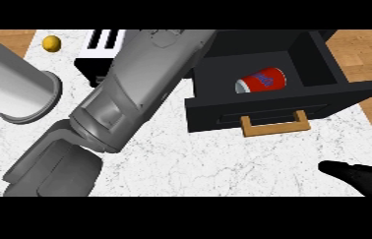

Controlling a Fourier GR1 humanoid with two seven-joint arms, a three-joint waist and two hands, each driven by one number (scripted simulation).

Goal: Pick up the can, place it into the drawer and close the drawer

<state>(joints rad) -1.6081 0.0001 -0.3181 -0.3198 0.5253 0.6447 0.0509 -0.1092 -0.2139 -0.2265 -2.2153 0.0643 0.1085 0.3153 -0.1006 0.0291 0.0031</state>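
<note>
The right hand shows only as dark fingers at the lower right corner, below and to the right of the drawer; they look fairly straight and hold nothing, though most of the hand is cut off. The left hand cannot be seen: its grey forearm runs up and across to the left of the drawer, and whatever its fingers do is hidden beyond the drawer's far left corner.

The can, red with a pale rim, lies on its side inside the drawer, near the middle of its floor. The drawer stands open, its tan handle facing the lower edge.

So closing seems the step in hand. It would go best with a flat push square on the front panel by the handle, along the drawer's run, after the left forearm is clear of the drawer's left wall.

A yellow ball and a grey pot sit well left of the drawer.
</note>
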